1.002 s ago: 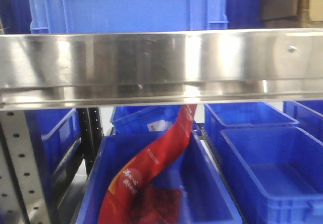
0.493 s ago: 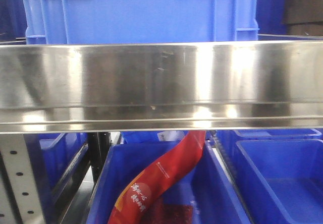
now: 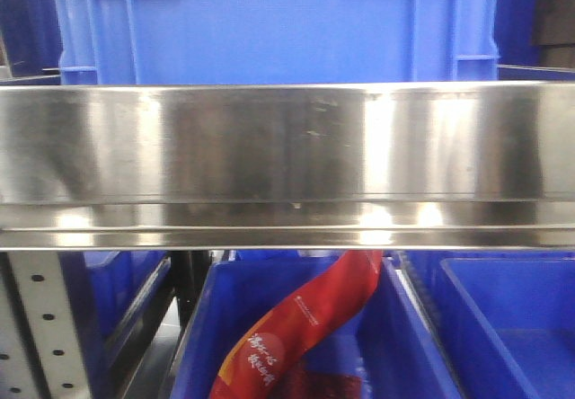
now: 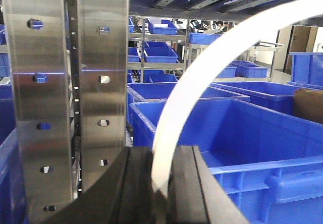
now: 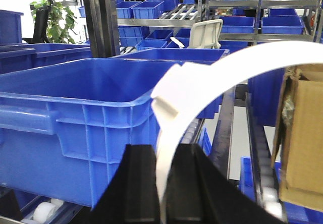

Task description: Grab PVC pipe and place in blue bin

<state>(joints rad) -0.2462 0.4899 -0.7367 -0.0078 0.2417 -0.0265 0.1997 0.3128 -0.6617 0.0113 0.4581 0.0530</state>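
The main risk is a drop outside the blue bin (image 5: 75, 100). In the right wrist view the bin's open top lies to the left of the PVC pipe (image 5: 242, 60), which does not look to be over the opening yet. If it were let go here, I judge it would fall short of the bin onto the rollers (image 5: 43, 211) at the bin's foot, or into the gap on the bin's right.

A second risk is a snag. The pipe is pinched only at its lower end, and the rest arcs up and away from the bin toward the cardboard box (image 5: 298, 138). A sideways swing could catch that free end on the box or on the bin's rim and twist it in the grip. Smooth plastic held on so short a length could well swivel.

The right gripper (image 5: 160, 168) has its black jaws closed tight on the pipe. The pipe is a white, glossy, curved piece with a ring-like sweep and a small stepped lug (image 5: 169, 85) just above the jaws.

The left gripper (image 4: 161, 166) is likewise clamped, on a plain white band (image 4: 202, 65) with no lug showing. I cannot tell whether it is the same kind of piece. A steel post (image 4: 101, 82) stands close on its left — something else to hit.
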